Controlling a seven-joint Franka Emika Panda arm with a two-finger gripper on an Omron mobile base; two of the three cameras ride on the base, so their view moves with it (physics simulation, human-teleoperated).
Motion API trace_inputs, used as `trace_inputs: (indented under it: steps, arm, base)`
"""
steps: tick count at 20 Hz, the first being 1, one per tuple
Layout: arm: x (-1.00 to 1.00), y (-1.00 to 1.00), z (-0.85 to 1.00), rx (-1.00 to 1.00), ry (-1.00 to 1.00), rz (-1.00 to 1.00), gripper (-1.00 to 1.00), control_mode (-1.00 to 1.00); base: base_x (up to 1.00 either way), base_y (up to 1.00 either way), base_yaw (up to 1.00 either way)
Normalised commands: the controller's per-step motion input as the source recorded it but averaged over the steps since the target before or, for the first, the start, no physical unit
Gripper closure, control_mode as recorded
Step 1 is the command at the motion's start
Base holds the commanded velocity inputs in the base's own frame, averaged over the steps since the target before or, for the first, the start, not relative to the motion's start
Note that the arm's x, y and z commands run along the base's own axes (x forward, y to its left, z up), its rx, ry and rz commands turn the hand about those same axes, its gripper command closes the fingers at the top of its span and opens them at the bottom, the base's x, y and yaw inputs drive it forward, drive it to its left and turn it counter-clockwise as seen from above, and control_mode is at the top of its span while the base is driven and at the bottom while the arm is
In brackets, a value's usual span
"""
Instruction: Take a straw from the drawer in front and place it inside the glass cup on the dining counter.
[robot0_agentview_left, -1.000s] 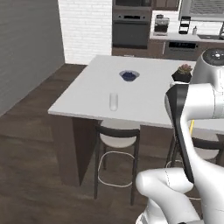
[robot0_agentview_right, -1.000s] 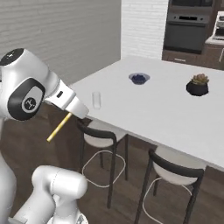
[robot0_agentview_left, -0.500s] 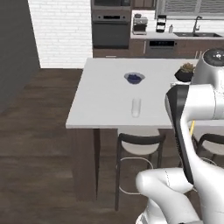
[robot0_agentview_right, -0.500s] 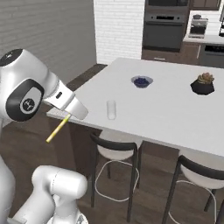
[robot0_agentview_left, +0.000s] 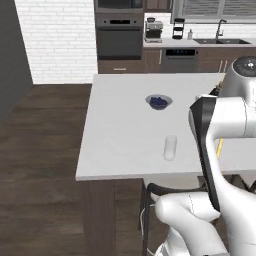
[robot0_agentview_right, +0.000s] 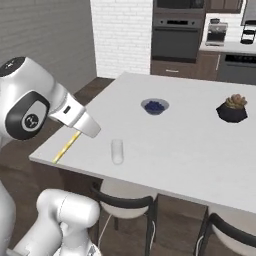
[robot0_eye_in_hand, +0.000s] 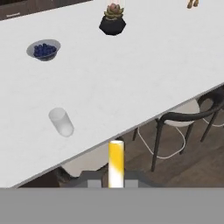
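The straw (robot0_eye_in_hand: 116, 162), a very thin yellow-and-white stick, is pinched in the robot's two-finger gripper (robot0_eye_in_hand: 116, 181), jaws closed narrow on it, and it sticks straight out past the fingertips. In the right base view it slants down and out from the hand over the near corner of the big white dining counter (robot0_agentview_right: 200, 145). Just ahead of the tool and off to one side stands the small clear glass cup (robot0_eye_in_hand: 61, 121), upright, near the counter's front edge and well apart from the straw's tip. Further out sits a small bowl of dark blue berries (robot0_eye_in_hand: 43, 50), and beyond that a little plant in a black pot (robot0_eye_in_hand: 113, 19). Below the tool, dark-framed stools (robot0_eye_in_hand: 183, 118) tuck under the counter. So this is the carry step, I'd say: straw in hand, cup not yet reached. The next move likely calls for swinging across above the cup's mouth, tipping the straw closer to upright, then lowering it in before letting go.
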Motion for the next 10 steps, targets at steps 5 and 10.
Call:
trace_inputs:
  steps: [5,10]
  arm:
    - [0.00,0.00,0.00,0.00,0.00,0.00,1.00,1.00]
    - [0.00,0.00,0.00,0.00,0.00,0.00,1.00,1.00]
  base:
    - [0.97,0.10,-0.09]
    - [0.99,0.25,-0.14]
